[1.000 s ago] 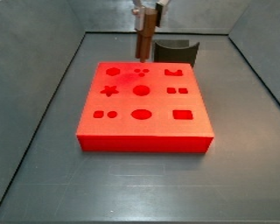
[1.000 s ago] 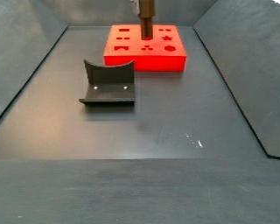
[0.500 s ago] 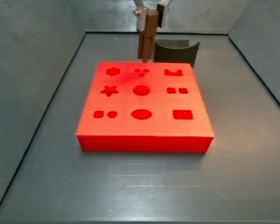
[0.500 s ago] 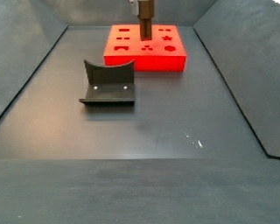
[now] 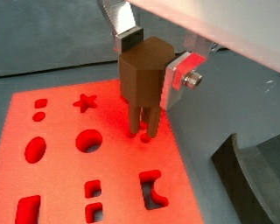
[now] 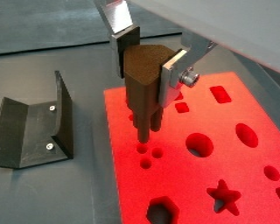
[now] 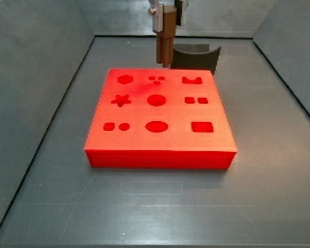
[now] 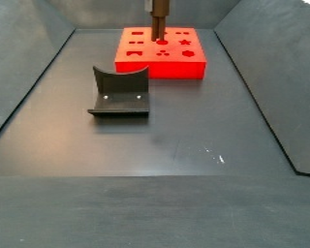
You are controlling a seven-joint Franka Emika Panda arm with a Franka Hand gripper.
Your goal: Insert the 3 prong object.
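Three thin prongs underhang the tool-clamped (image 5: 149, 83) brown 3 prong object (image 5: 143, 87).

In a wrist view, the gripper (image 5: 145, 61) clamps the 3 prong object (image 5: 143, 83) between its fingers (image 5: 178, 77). Its prongs hang over the red block (image 5: 60, 175), tips at small holes.

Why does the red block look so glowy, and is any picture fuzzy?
In both wrist views the red block glows so bright that its top looks washed out, yet the claw gripping the 3 prong object stays sharp. Both side views are softer, and the holes in the block look small and a bit fuzzy.
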